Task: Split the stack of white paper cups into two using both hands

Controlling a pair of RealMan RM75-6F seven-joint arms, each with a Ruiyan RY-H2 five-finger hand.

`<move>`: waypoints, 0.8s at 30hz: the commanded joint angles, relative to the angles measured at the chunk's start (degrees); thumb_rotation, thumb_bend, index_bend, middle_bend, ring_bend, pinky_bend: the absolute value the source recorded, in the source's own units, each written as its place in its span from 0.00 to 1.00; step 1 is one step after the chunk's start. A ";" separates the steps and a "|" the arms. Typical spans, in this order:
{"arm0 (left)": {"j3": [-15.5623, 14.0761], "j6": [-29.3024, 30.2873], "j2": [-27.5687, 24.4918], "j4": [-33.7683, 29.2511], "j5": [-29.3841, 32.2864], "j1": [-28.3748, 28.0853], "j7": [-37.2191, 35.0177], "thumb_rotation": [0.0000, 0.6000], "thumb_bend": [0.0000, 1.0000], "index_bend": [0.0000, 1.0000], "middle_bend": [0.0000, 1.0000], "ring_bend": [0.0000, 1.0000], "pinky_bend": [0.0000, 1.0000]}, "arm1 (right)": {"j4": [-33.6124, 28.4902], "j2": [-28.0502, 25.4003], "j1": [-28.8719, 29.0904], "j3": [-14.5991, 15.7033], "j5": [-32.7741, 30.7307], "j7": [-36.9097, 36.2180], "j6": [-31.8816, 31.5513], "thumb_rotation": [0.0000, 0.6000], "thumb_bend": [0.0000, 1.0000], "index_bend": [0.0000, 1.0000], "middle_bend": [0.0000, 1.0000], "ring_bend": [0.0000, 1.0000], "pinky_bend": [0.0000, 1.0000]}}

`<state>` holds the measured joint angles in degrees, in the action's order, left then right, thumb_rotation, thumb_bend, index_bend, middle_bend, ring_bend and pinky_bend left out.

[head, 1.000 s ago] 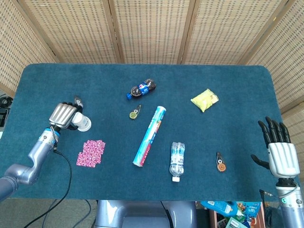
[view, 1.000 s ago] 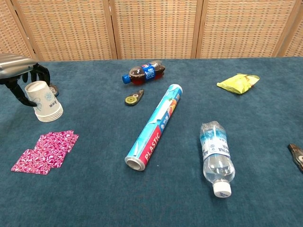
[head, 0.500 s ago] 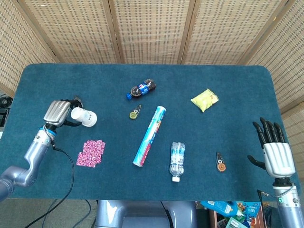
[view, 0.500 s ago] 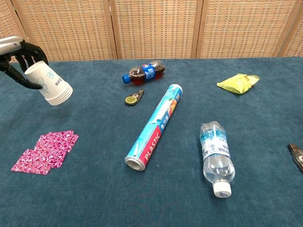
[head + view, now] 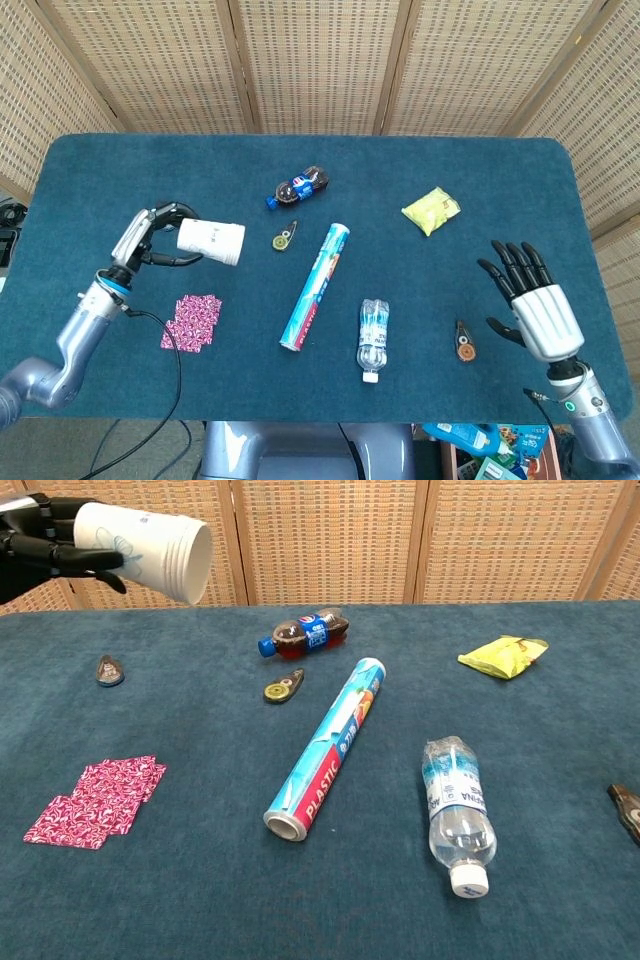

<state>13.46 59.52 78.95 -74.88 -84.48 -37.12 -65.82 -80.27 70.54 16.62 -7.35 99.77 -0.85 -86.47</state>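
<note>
The stack of white paper cups [image 5: 212,241] lies sideways in the air above the table's left side, rims pointing right. My left hand [image 5: 155,236] grips its base end. In the chest view the same cup stack [image 5: 150,544] shows at the top left, with the left hand [image 5: 45,548] wrapped around its closed end. My right hand [image 5: 532,301] hovers at the table's right front edge, fingers spread and holding nothing. The chest view does not show it.
On the blue table [image 5: 480,180] lie a cola bottle [image 5: 299,186], a foil roll [image 5: 315,286], a water bottle [image 5: 372,337], a yellow packet [image 5: 431,210], pink napkins [image 5: 191,322], two small tape dispensers [image 5: 284,238] [image 5: 464,342] and a small grey object [image 5: 109,670].
My left hand has lifted the cup stack higher and swung it rightward, tipping it to horizontal. My right hand has moved inward toward the table.
</note>
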 commanded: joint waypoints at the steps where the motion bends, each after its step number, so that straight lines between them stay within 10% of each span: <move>1: 0.49 -1.27 2.85 -1.28 -1.03 -2.88 -3.00 1.00 0.14 0.52 0.50 0.44 0.43 | 5.64 1.88 4.10 -0.49 4.64 -5.14 -2.09 1.00 0.05 0.24 0.07 0.00 0.00; 24: 4.51 -11.38 18.04 5.65 5.95 -14.74 -0.20 1.00 0.14 0.52 0.50 0.44 0.43 | 3.91 2.29 21.23 -3.08 10.14 -3.50 6.23 1.00 0.20 0.35 0.14 0.00 0.00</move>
<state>17.95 48.17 96.97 -69.26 -78.56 -51.82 -66.04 -76.34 72.54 37.48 -10.54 109.66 -4.66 -80.58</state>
